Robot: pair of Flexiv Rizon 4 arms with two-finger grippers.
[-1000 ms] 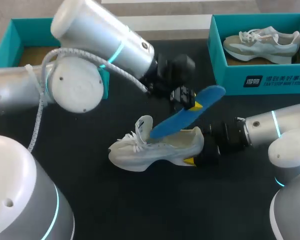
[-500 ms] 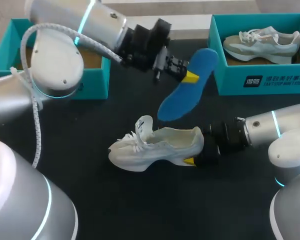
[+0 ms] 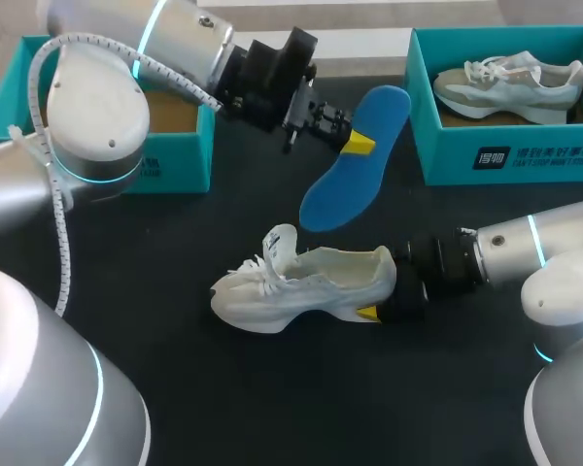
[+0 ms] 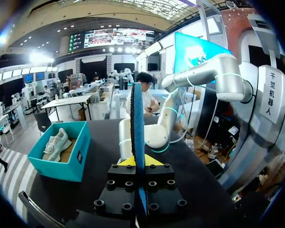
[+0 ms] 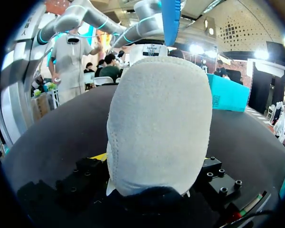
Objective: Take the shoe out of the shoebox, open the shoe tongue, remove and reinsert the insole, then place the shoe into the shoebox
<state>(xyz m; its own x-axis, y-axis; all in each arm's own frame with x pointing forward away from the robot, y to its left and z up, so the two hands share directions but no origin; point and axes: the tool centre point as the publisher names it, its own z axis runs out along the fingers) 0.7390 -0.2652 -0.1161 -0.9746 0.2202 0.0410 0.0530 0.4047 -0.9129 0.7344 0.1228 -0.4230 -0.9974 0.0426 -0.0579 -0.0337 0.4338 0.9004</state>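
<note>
Head view: insole out, shoe standing on the table.
Fingers of the left gripper (image 3: 354, 144) are pinched tight on the blue insole (image 3: 355, 165), near its upper end. It hangs tilted over the black table (image 3: 223, 388), between the white shoe (image 3: 306, 283) and the right shoebox (image 3: 505, 160); its lower end may touch down, hard to tell. The shoe sits upright mid-table, heel clamped in the right gripper (image 3: 374, 309). Left wrist view shows the insole edge-on between the yellow tips.

The heel of the pale shoe (image 5: 159, 123) fills my view, clamped from both sides in my right hand (image 5: 154, 178). Beyond it the blue insole (image 5: 170, 16) hangs above the dark desk (image 5: 61, 128), with a teal shoebox (image 5: 228, 92) beside the shoe.
</note>
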